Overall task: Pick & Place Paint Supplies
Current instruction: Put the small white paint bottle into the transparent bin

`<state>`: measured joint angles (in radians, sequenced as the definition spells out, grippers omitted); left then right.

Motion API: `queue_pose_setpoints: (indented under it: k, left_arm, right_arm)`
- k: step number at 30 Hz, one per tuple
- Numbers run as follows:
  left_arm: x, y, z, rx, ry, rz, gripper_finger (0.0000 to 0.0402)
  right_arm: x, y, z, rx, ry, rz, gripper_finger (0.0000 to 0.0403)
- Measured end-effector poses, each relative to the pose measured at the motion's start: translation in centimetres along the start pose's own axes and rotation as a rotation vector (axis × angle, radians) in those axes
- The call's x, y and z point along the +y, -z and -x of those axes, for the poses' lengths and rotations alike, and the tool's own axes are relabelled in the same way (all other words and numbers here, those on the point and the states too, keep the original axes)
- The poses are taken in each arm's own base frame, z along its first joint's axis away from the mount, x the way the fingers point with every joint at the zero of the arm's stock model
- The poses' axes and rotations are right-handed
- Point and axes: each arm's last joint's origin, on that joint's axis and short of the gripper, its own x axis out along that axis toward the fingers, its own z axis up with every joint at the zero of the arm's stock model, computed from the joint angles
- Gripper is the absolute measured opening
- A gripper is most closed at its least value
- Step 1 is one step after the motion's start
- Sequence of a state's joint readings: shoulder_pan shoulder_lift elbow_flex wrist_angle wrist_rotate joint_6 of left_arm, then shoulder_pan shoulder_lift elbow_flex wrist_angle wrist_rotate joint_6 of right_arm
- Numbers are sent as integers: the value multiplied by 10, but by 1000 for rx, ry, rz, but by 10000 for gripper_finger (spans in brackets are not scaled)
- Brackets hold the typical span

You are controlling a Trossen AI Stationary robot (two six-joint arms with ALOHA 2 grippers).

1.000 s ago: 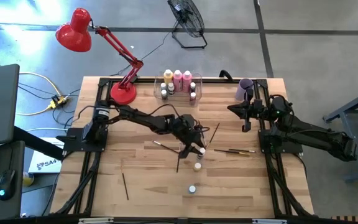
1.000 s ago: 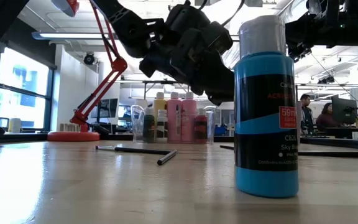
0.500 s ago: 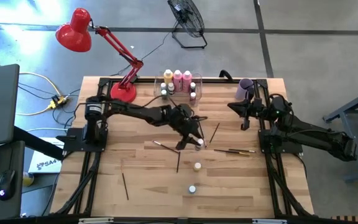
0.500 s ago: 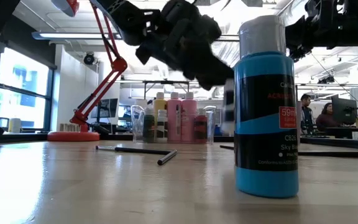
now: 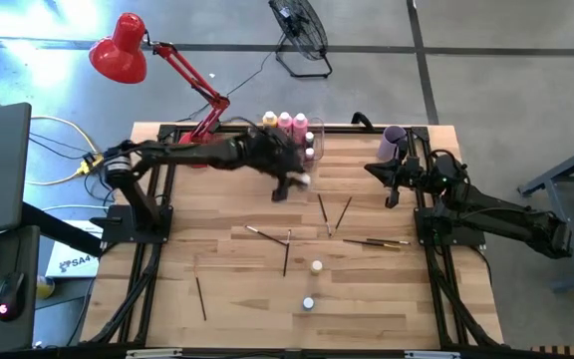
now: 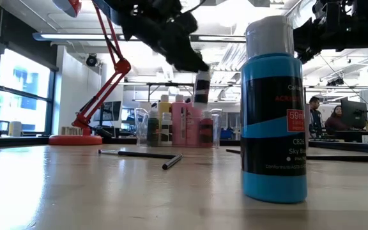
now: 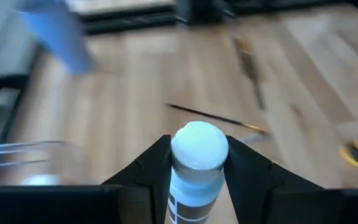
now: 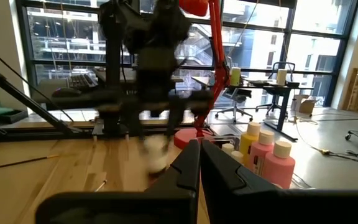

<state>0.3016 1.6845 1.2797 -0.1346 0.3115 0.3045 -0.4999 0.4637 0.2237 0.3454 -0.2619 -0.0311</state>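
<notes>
Wooden table (image 5: 227,279): left hand (image 5: 292,180), closed around a small white-capped bottle (image 7: 196,163), has moved toward the bin (image 5: 317,140); right hand (image 5: 391,184) shut, empty; two small bottles left on the boards

Desk lamp (image 5: 123,47), upper left of the high view: bright red.
Table (image 5: 227,289): pale wood grain, black frame.
Tall bottles (image 5: 285,123), top centre: one yellow-orange, two pink, pale caps.
Cup (image 5: 393,142), upper right: lilac.
Near bottle (image 6: 273,115), right of the low view: sky blue, black label band, silvery cap.
Held bottle (image 7: 195,162): white cap, pale blue body, dark label.
Paintbrushes (image 5: 287,249), centre: dark with wood tones.
Arms: black.
</notes>
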Motion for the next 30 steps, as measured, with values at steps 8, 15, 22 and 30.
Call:
queue_pose_setpoints:
  k: [8, 15, 22, 30]
  left_arm:
    - [42, -5, 49, -29, -218, 54, 123]
    - [62, 5, 56, -13, -305, 120, 122]
    - [64, 7, 54, 2, -383, 150, 122]
    - [56, 48, 37, -172, -541, 208, 122]
  right_arm:
    - [0, 0, 0, 0, 0, 0, 4]
    - [0, 0, 0, 1, 1, 0, 4]
    - [0, 0, 0, 1, 1, 0, 4]
    - [0, 0, 0, 1, 0, -1, 4]
